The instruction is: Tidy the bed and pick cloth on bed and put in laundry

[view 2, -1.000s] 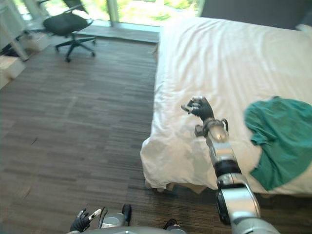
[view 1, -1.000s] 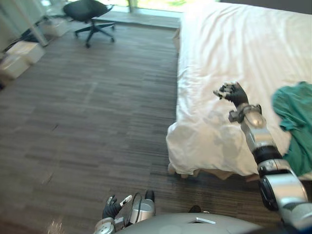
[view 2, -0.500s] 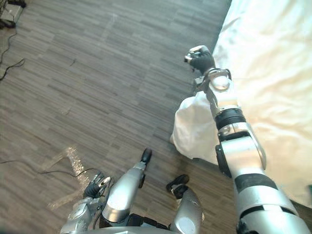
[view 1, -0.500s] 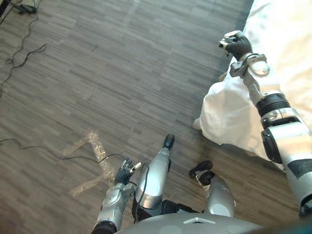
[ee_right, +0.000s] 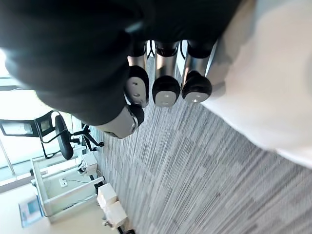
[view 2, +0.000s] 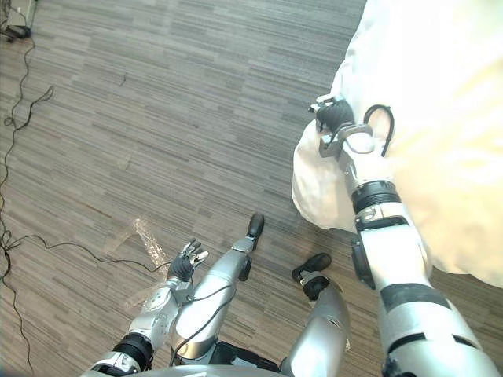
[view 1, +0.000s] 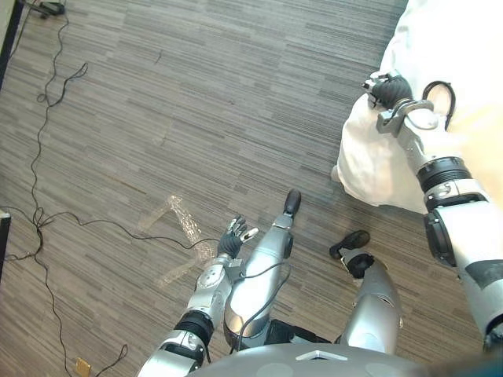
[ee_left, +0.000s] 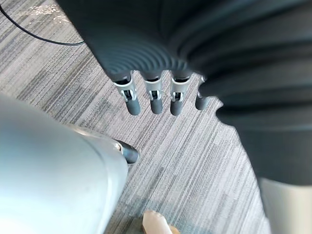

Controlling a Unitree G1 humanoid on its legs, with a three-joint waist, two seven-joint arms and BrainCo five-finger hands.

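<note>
Up on the right, the right hand [view 1: 387, 89] is curled into a fist. Its dark fingertips [ee_right: 166, 91] bend in toward the thumb [ee_right: 127, 117], and I can see nothing held between them. The fist is at the near left corner of the bed [view 1: 464, 47], right by the edge. The white sheet [view 1: 365, 161] lies just beside the fingertips, but I cannot tell if they touch it. The sheet covers the bed and hangs down over that corner toward the floor [view 1: 181, 102]. The bed is on the far right, and the grey carpet floor spreads out to its left. The left hand [view 1: 233, 240] is low and near, left of the middle, well apart from the bed. It holds nothing, and its fingers [ee_left: 156, 100] are loose and nearly straight above the floor. Just to the left of this hand there is a shiny see-through strip [view 1: 182, 221] stuck flat on the carpet. Far off across the floor, the right wrist view shows a black office chair [ee_right: 62, 137] and some white boxes [ee_right: 108, 204].
</note>
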